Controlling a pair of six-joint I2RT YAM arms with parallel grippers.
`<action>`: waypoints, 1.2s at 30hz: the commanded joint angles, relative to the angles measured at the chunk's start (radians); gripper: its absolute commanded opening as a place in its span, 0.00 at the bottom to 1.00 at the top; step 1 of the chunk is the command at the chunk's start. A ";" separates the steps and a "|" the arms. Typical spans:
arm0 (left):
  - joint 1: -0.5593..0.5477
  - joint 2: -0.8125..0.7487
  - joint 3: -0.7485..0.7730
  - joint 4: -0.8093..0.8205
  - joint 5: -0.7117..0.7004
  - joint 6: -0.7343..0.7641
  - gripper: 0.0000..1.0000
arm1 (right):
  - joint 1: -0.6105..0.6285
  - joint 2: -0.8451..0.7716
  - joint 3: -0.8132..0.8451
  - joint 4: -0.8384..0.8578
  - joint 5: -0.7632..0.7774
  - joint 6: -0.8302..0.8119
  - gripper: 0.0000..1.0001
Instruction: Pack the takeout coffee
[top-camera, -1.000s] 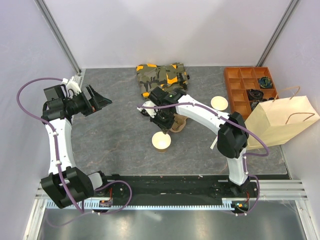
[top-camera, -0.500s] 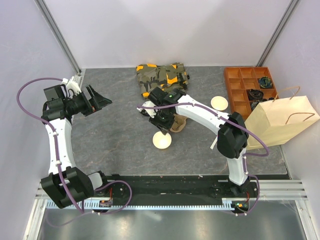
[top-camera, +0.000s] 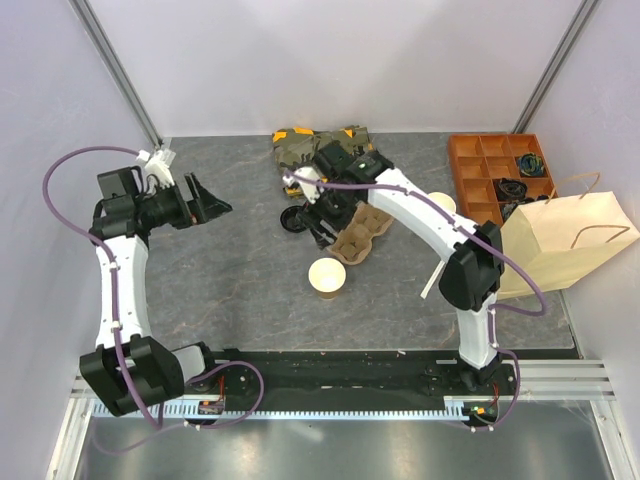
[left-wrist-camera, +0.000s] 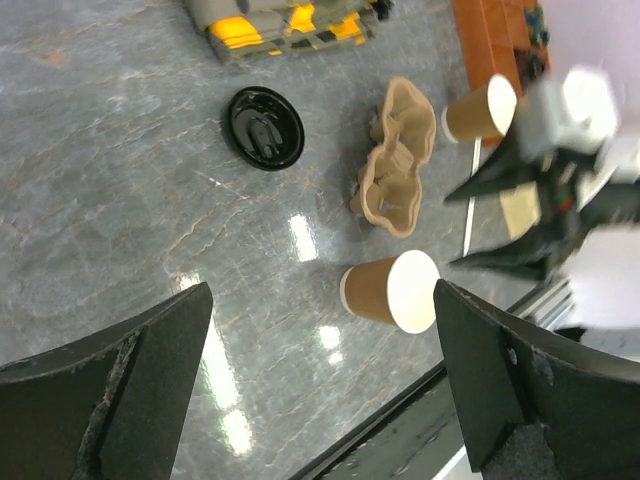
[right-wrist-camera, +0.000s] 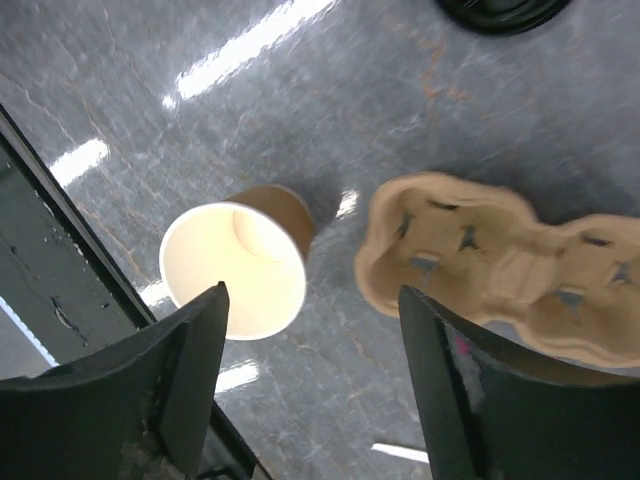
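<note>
Though several things lay on the grey, stone-patterned table (top-camera: 230, 270), the biggest was a tan kraft-paper bag with twine handles (top-camera: 560, 245). It sat at the right edge, just beside a partitioned orange plastic tray (top-camera: 480, 160). A folded camouflage cloth in green and orange (top-camera: 300, 145) lay at the far edge, mid-table.

The right gripper (right-wrist-camera: 312, 290) hung above the middle of the table, its fingers spread wide with nothing between them. Below it sat a two-hole brown pulp cup carrier (top-camera: 362, 232). The left gripper (top-camera: 212, 198) was held in the air over the left side, well apart from every object, its jaws likewise wide apart and holding nothing.

A small tan kraft-paper cup (top-camera: 327, 277) stood upright just beside the carrier on its near side, its mouth uncovered and its inside pale. A second tan paper cup (left-wrist-camera: 480, 108) stood to the carrier's right, toward the tray, and was partly hidden in the overhead view. The round black plastic lid (left-wrist-camera: 265, 127) lay flat on the table to the left of the carrier, touching neither cup (which cup it matched could not be told).
</note>
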 joint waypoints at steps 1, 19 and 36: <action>-0.095 0.010 0.030 0.029 0.000 0.258 1.00 | -0.134 -0.071 0.113 -0.008 -0.138 0.003 0.80; -0.461 0.243 -0.050 0.012 -0.109 1.568 1.00 | -0.430 -0.308 -0.167 0.485 -0.231 0.175 0.98; -0.565 0.671 0.186 0.019 -0.280 1.704 0.76 | -0.453 -0.273 -0.138 0.459 -0.349 0.185 0.98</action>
